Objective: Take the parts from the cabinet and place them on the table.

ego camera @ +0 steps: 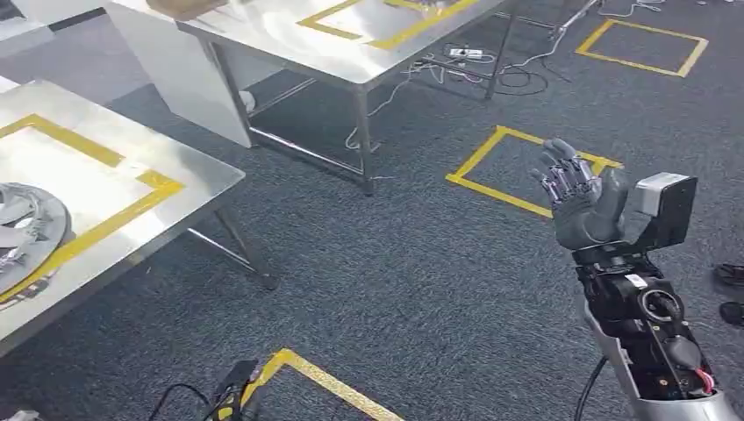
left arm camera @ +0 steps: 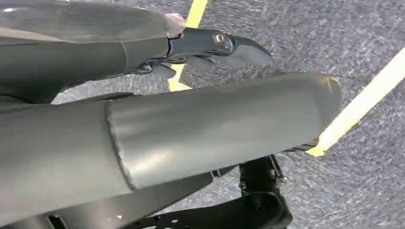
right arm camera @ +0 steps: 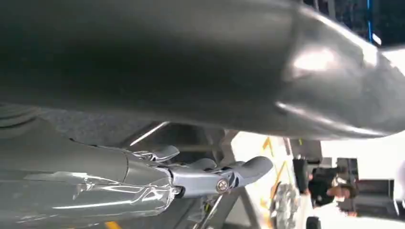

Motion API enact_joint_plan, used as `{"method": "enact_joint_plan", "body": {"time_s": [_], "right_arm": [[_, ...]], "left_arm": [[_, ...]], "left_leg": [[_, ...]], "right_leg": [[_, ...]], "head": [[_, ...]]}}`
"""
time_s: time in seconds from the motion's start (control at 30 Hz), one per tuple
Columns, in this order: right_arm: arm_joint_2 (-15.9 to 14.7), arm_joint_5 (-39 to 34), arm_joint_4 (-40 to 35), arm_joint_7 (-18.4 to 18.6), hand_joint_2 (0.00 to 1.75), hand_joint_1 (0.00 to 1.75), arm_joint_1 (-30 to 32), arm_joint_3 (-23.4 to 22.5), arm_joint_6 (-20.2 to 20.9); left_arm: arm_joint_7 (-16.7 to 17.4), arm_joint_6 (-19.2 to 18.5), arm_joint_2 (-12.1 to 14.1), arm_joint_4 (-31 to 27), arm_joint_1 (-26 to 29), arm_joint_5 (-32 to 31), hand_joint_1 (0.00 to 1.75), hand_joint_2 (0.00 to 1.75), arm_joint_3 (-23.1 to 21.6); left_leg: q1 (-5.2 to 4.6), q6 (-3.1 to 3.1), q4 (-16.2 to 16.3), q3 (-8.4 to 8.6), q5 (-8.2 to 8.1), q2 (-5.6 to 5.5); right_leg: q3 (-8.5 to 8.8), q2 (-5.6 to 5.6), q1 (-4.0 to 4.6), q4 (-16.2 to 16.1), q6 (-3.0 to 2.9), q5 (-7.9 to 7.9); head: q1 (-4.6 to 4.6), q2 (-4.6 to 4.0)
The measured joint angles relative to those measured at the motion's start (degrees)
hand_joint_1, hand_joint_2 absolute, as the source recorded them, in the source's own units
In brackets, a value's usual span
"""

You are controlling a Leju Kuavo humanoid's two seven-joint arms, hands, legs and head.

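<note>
The right hand [ego camera: 581, 195] was up over the carpet, fingers apart, holding nothing. The left hand [left arm camera: 210, 47] was empty, fingers straight.

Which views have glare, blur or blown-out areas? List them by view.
Head view: sharp overall, with ceiling-light glare on the steel table tops. Left wrist view: the left hand is close and soft, and the carpet behind looks streaked with motion blur. Right wrist view: the right hand is blurred, with a blown-out white background at one edge.
</note>
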Motion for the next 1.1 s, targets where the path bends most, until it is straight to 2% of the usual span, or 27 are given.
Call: {"method": "enact_joint_plan", "body": {"time_s": [0.03, 0.07, 0.1, 0.17, 0.2, 0.23, 0.27, 0.3, 0.33, 0.37, 0.43, 0.5, 0.53, 0.57, 0.6, 0.67, 0.7, 0.73, 0.77, 0.8, 0.83, 0.87, 0.9, 1.0, 1.03, 1.07, 1.1], "right_arm": [[0.0, 0.0, -0.3, -0.1, 0.0, 0.0, 0.2, -0.2, 0.0], [0.0, 0.0, -0.6, 0.0, 0.0, 0.0, 0.2, -0.3, 0.0], [0.0, 0.0, -0.6, 0.0, 0.0, 0.0, 0.4, -0.4, 0.0], [0.0, 0.0, -0.6, 0.0, 0.0, 0.0, 1.2, -0.8, -0.1], [0.0, 0.0, -0.6, -0.1, 0.0, 0.0, 1.7, -1.0, -0.2], [0.0, 0.0, -0.8, -0.1, 0.0, 0.0, 2.2, -1.1, -0.3], [0.0, 0.0, -1.0, -0.2, 0.0, 0.0, 2.6, -1.3, -0.4], [0.0, 0.0, -1.3, -0.3, 0.0, 0.0, 2.8, -1.6, -0.6], [0.0, 0.0, -1.5, -0.4, 0.0, 0.0, 3.1, -1.9, -0.8], [0.0, -0.2, -1.7, -0.6, 0.0, 0.0, 3.3, -2.1, -0.9], [0.0, -0.2, -2.1, -0.6, 0.0, 0.0, 4.2, -2.6, -1.0], [0.0, -0.3, -2.5, -0.8, 0.0, 0.0, 5.5, -3.5, -1.2], [0.0, -0.3, -2.6, -0.9, 0.0, 0.0, 6.1, -3.7, -1.3], [-0.2, -0.3, -2.9, -0.9, 0.0, 0.0, 6.2, -4.2, -1.4], [-0.2, -0.3, -3.1, -1.0, 0.0, 0.0, 6.2, -4.5, -1.6], [-0.2, -0.3, -3.4, -1.0, 0.0, 0.0, 7.2, -5.2, -1.8], [-0.2, -0.3, -3.4, -1.0, 0.0, 0.0, 7.8, -5.4, -1.9], [-0.2, -0.3, -3.5, -1.0, 0.0, 0.0, 8.3, -5.7, -2.0], [-0.2, -0.3, -3.5, -1.0, 0.0, 0.0, 8.5, -6.0, -2.0], [-0.2, -0.3, -3.7, -1.0, 0.0, 0.0, 8.6, -6.3, -2.0], [-0.2, -0.3, -4.0, -1.0, 0.0, 0.0, 8.6, -6.6, -2.0], [-0.2, -0.3, -4.1, -1.0, 0.0, 0.0, 8.6, -6.8, -2.0], [-0.2, -0.3, -4.2, -1.0, 0.0, 0.0, 8.8, -6.9, -2.0], [-0.2, -0.3, -4.5, -1.0, 0.0, 0.0, 9.4, -7.5, -2.0], [-0.2, -0.3, -4.7, -0.9, 0.0, 0.0, 9.5, -7.6, -2.0], [-0.2, -0.3, -4.9, -1.0, 0.0, 0.0, 9.4, -7.8, -2.0], [-0.2, -0.3, -5.1, -1.0, 0.0, 0.0, 9.4, -7.9, -2.0]], "left_arm": [[0.0, 0.0, 0.0, 0.0, -0.2, -0.1, 0.0, 0.0, 0.0], [0.0, 0.0, 0.0, 0.0, -0.2, -0.1, 0.0, 0.0, 0.0], [0.0, 0.0, 0.0, 0.0, -0.2, -0.2, 0.0, 0.0, -0.1], [0.2, 0.0, 0.0, 0.0, 0.0, -0.2, 0.0, 0.0, -0.1], [0.2, 0.0, 0.0, 0.0, 0.2, -0.2, 0.0, 0.0, -0.2], [0.2, 0.0, 0.0, 0.0, 0.3, -0.2, 0.0, 0.0, -0.2], [0.2, 0.0, 0.0, 0.0, 0.3, -0.3, 0.0, 0.0, -0.2], [0.2, 0.0, 0.0, 0.0, 0.2, -0.3, 0.0, 0.0, -0.2], [0.2, 0.0, 0.0, 0.0, 0.2, -0.3, 0.0, 0.0, -0.2], [0.2, 0.0, 0.0, 0.0, 0.3, -0.3, 0.0, 0.0, -0.2], [0.1, 0.1, 0.0, 0.0, 0.3, -0.2, 0.0, 0.0, -0.2], [0.1, 0.3, -0.2, 0.0, 0.4, -0.1, 0.0, 0.0, -0.2], [0.0, 0.4, -0.2, 0.0, 0.2, 0.0, 0.0, 0.0, -0.2], [-0.1, 0.4, -0.2, 0.0, 0.3, 0.0, 0.0, 0.0, -0.2], [-0.2, 0.4, -0.2, 0.0, 0.5, 0.2, 0.0, 0.0, -0.2], [-0.2, 0.4, -0.2, 0.0, 0.9, 0.3, 0.0, 0.0, -0.2], [-0.2, 0.4, -0.2, 0.0, 1.1, 0.4, 0.0, 0.0, -0.2], [-0.2, 0.4, -0.2, 0.0, 1.2, 0.4, 0.0, 0.0, -0.2], [-0.3, 0.4, -0.2, 0.0, 1.2, 0.4, 0.0, 0.0, -0.2], [-0.3, 0.4, -0.3, 0.0, 1.1, 0.4, 0.0, 0.0, -0.2], [-0.5, 0.4, -0.3, 0.0, 1.1, 0.4, 0.0, 0.0, -0.2], [-0.5, 0.4, -0.3, 0.0, 1.1, 0.4, 0.0, 0.0, -0.2], [-0.5, 0.4, -0.3, 0.0, 1.1, 0.4, 0.0, 0.0, -0.2], [-0.6, 0.4, -0.4, 0.0, 1.0, 0.4, 0.0, 0.0, -0.2], [-0.6, 0.4, -0.4, 0.0, 0.9, 0.4, 0.0, 0.0, -0.2], [-0.7, 0.4, -0.4, 0.0, 0.9, 0.4, 0.0, 0.0, -0.2], [-0.7, 0.4, -0.4, 0.0, 0.9, 0.4, 0.0, 0.0, -0.2]], "left_leg": [[0.47, -0.39, 1.1, -0.25, -1.09, -2.77], [0.52, -0.52, 4.6, -1.77, -3.42, -5.4], [0.6, -0.69, 9.5, -3.99, -5.84, -6.69], [0.79, -0.97, 18.8, -8.56, -9.14, -7.45], [0.87, -1.0, 20.2, -9.47, -8.87, -7.46], [0.95, -1.0, 18.4, -8.85, -7.11, -7.47], [1.07, -0.94, 14.0, -6.97, -4.35, -7.63], [1.25, -0.88, 8.5, -4.58, -1.47, -8.4], [1.53, -0.81, 3.4, -2.33, 0.82, -10.54], [1.63, -0.68, 0.7, -1.32, 0.81, -13.39], [1.41, -0.46, 0.7, -1.42, 0.71, -12.11], [1.4, 0.46, 0.4, -1.23, 1.02, -10.77], [1.55, 0.87, 0.0, -1.09, 1.28, -9.92], [1.4, 1.24, -0.1, -1.04, 1.26, -9.33], [1.21, 1.4, -0.1, -1.04, 1.22, -8.54], [0.98, 1.56, -0.1, -1.04, 1.11, -6.92], [0.95, 1.57, -0.1, -1.02, 1.04, -6.19], [0.95, 1.52, -0.1, -0.98, 0.94, -5.49], [0.93, 1.43, 0.0, -0.88, 0.84, -4.81], [0.93, 1.26, 0.0, -0.69, 0.66, -4.12], [0.91, 1.05, 0.0, -0.37, 0.43, -3.47], [0.57, 0.75, 0.1, -0.25, 0.25, -3.06], [0.31, 0.52, 0.4, -0.29, 0.12, -2.6], [0.32, -0.09, 0.1, 0.11, -0.05, -0.81], [0.7, -0.59, 0.5, -0.01, -0.67, -1.83], [0.85, -0.78, 2.6, -0.73, -2.19, -4.83], [0.88, -0.89, 6.8, -2.57, -4.59, -6.52]], "right_leg": [[0.14, 0.59, -0.27, -0.3, -0.24, 0.2], [0.05, 1.03, -0.41, -0.3, -0.6, 0.39], [-0.04, 1.53, -0.46, -0.3, -0.72, 0.46], [-0.16, 2.94, -0.46, -0.3, -0.78, 0.5], [-0.15, 3.8, -0.47, -0.3, -0.78, 0.51], [-0.13, 4.69, -0.55, -0.3, -0.76, 0.52], [-0.1, 5.6, -0.64, -0.2, -0.67, 0.56], [-0.08, 6.42, -0.73, 0.0, -0.5, 0.56], [-0.14, 7.12, -0.88, 0.1, -0.26, 0.48], [-0.59, 7.82, -0.52, 0.6, 0.22, 0.36], [-1.03, 9.09, -1.01, 0.4, 1.01, 0.6], [-1.41, 10.47, -1.12, 0.1, 1.96, 0.95], [-1.52, 7.63, -1.1, 0.9, 1.95, 0.36], [-2.61, 4.34, -0.81, 3.5, 2.11, -1.53], [-4.72, 2.89, -0.87, 8.0, 2.31, -4.16], [-9.13, 1.96, -0.93, 18.0, 2.59, -8.34], [-10.01, 1.86, -0.94, 20.0, 2.68, -8.63], [-9.41, 1.75, -0.99, 18.9, 2.69, -7.53], [-7.35, 1.53, -1.0, 15.1, 2.62, -5.38], [-4.2, 0.84, -0.98, 9.3, 2.48, -2.74], [-0.88, -0.84, -0.91, 3.4, 2.29, -0.45], [0.35, -3.89, -0.18, 0.8, 2.17, -1.32], [0.18, -2.68, -0.11, 0.6, 1.54, -0.82], [-0.18, -0.48, 0.0, 0.6, 0.75, -0.76], [0.12, 0.13, -0.42, 0.2, 0.36, -0.51], [0.08, 0.73, -0.44, 0.2, 0.1, -0.39], [0.0, 1.15, -0.46, 0.2, -0.14, -0.3]], "head": [[-0.04, 0.0], [-0.39, 0.0], [-0.74, 0.0], [-1.07, 0.0], [-1.03, 0.0], [-1.11, 0.0], [-1.27, 0.0], [-1.35, 0.0], [-1.51, 0.0], [-1.62, 0.0], [-1.16, 0.0], [-1.18, 0.0], [-1.07, 0.0], [-0.43, 0.0], [0.02, 0.0], [0.06, 0.0], [0.18, 0.0], [0.26, 0.0], [0.31, 0.0], [0.33, 0.0], [0.37, 0.0], [0.42, 0.0], [0.26, 0.0], [0.15, 0.0], [0.2, 0.0], [-0.07, 0.0], [-0.24, 0.0]]}}
